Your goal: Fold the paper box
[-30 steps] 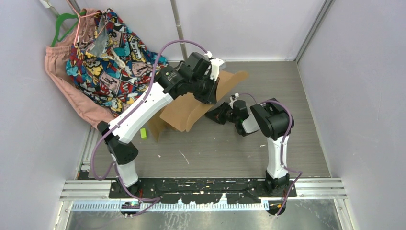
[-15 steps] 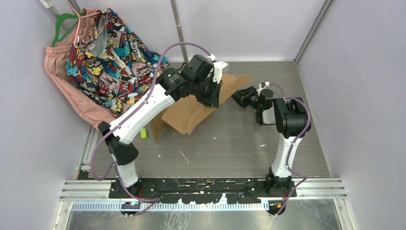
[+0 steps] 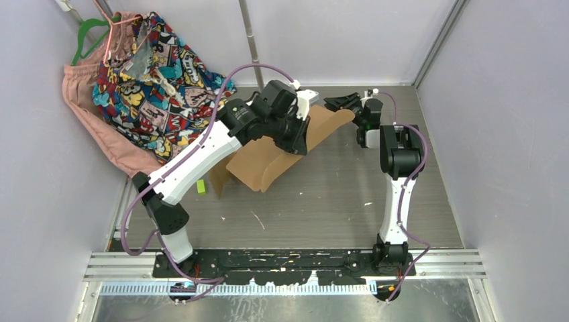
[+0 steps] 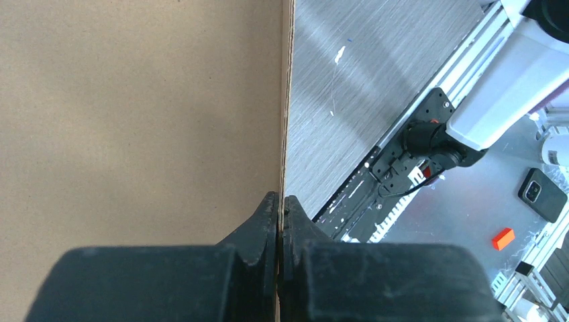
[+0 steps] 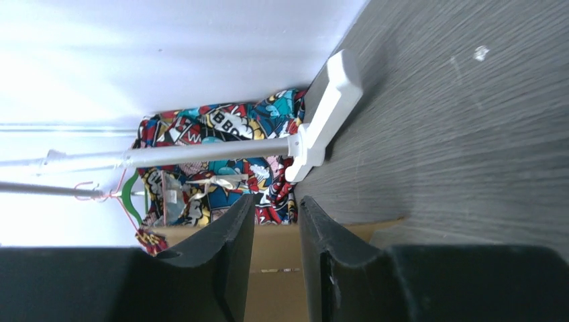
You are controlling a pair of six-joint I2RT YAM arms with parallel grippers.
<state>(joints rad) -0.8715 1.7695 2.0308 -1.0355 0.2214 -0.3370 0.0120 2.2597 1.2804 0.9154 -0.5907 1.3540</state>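
We're swinging the right end effector (image 3: 339, 102) to the box (image 3: 258, 159), parted, empty; left end effector (image 4: 280, 204) clamping its edge; folding's barely beginning.

The letters "BBO" are the only legible text, on the comic-print cloth (image 5: 221, 124)

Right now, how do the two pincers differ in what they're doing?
The left pincer is shut on an edge of the paper box, while the right pincer stands open with nothing between its fingers. The left pincer reaches in over the cardboard, and the right pincer sits by its far tip. Both are black and two-fingered.
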